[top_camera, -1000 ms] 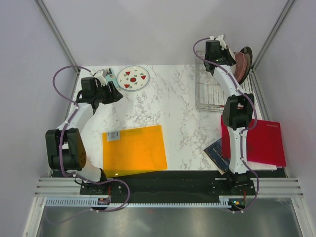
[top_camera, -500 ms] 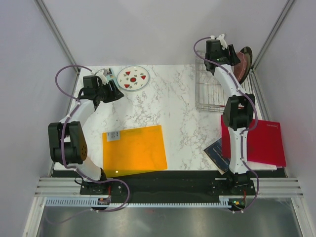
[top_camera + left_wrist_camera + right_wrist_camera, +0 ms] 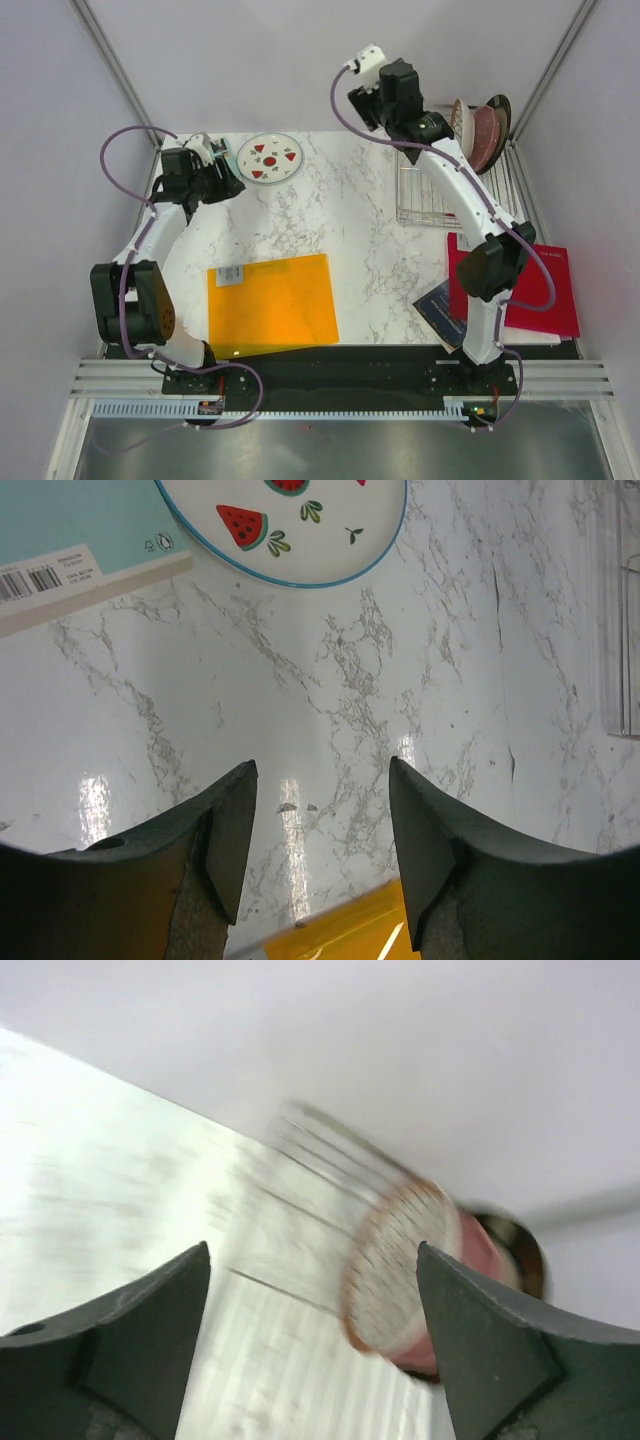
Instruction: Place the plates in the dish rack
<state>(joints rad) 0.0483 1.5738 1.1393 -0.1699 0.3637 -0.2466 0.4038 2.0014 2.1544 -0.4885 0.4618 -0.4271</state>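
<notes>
A white plate with red and green shapes lies flat at the back left of the table. My left gripper hovers just near-left of it, open and empty over bare marble. Three plates stand on edge at the far end of the silver dish rack: the cream lattice plate, the pink plate and the dark-rimmed plate. To the left of these plates my right gripper is raised above the rack, open and empty.
An orange sheet lies front left. A red sheet overlaps a dark book at the front right. A teal box sits beside the flat plate. Grey walls close in the back and sides.
My right gripper has opened, let go of the lattice plate in the rack and pulled away up and to the left. The left gripper has edged toward the back.
</notes>
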